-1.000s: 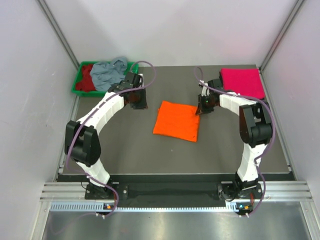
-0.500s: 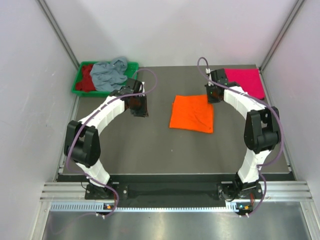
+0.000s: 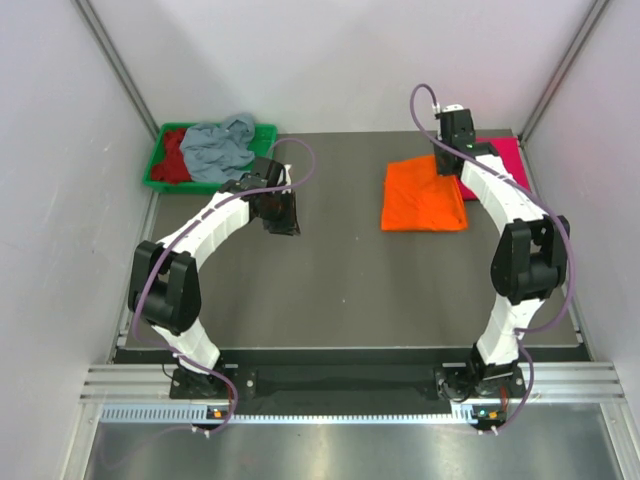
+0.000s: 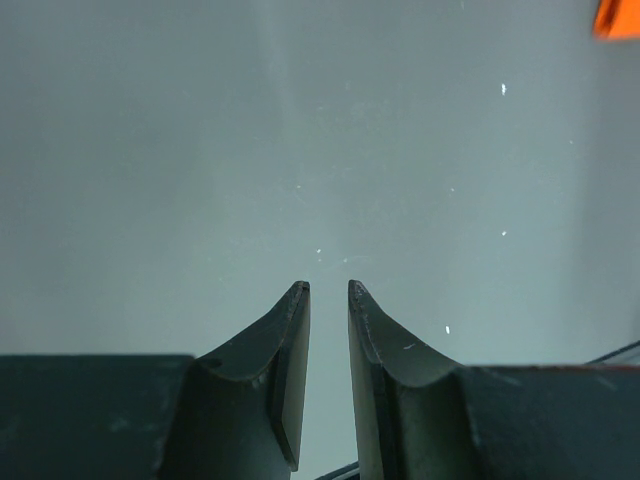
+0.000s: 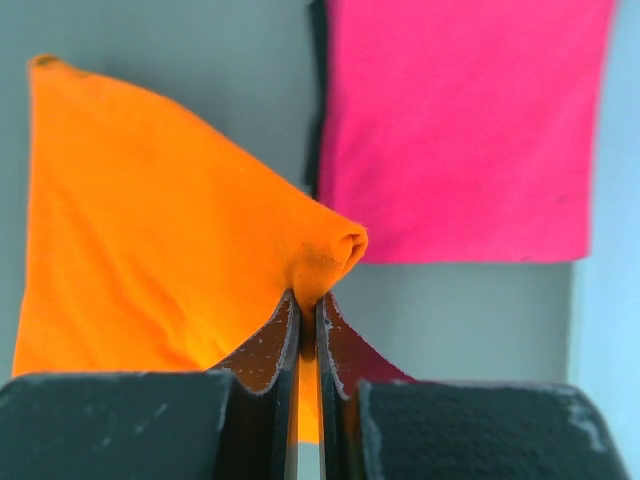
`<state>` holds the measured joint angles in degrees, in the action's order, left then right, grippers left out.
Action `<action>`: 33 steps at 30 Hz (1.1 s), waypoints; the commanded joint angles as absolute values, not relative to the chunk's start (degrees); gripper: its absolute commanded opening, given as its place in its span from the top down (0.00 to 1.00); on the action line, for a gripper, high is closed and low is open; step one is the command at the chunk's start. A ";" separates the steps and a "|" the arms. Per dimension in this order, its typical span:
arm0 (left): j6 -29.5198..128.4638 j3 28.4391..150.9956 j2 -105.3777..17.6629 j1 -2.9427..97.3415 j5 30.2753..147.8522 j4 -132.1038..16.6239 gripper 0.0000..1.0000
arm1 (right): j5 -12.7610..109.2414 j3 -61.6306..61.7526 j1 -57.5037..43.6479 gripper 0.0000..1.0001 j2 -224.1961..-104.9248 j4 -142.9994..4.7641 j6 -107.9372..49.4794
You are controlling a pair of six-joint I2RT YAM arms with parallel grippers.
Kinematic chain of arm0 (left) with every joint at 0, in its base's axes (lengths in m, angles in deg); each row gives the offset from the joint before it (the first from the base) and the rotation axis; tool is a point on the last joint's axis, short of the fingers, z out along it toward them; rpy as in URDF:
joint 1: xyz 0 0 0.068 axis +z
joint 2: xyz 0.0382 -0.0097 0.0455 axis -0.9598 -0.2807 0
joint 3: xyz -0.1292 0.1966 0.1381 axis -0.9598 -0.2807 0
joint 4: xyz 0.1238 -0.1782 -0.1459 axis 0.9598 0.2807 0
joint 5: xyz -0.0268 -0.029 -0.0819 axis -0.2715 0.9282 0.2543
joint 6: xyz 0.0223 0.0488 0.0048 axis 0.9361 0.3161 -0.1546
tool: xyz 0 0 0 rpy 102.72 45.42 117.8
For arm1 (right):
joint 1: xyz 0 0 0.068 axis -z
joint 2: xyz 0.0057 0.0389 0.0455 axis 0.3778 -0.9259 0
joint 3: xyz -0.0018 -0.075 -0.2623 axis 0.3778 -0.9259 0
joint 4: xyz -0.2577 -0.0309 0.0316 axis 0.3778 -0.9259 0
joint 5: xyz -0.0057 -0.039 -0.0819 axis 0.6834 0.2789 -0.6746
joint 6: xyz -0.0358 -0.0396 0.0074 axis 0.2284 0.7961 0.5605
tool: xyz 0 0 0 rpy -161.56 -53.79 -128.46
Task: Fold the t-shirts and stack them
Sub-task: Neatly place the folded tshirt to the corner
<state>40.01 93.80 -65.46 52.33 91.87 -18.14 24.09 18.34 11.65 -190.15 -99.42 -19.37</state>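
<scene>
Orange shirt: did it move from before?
Yes. The orange t-shirt slid right and farther back, pinched in the right gripper, toward the folded pink t-shirt.

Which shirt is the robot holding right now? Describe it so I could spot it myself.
Look at the far right corner of the table, where a flat pink shirt lies. Just left of it is the orange shirt, one corner pinched up by the right gripper. It is the only orange thing, and the only shirt being held.
</scene>
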 commanded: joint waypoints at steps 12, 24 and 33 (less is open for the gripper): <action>40.22 93.84 -62.93 52.60 93.28 -20.04 0.73 | 16.43 28.66 17.19 1.00 -193.34 -93.39 -3.09; 40.31 94.19 -64.78 52.52 92.94 -19.60 0.73 | 22.14 39.03 27.12 1.00 -200.36 -93.23 -0.27; 40.66 94.36 -66.18 52.52 91.61 -19.25 0.73 | 26.36 52.02 30.02 1.00 -214.15 -89.09 3.95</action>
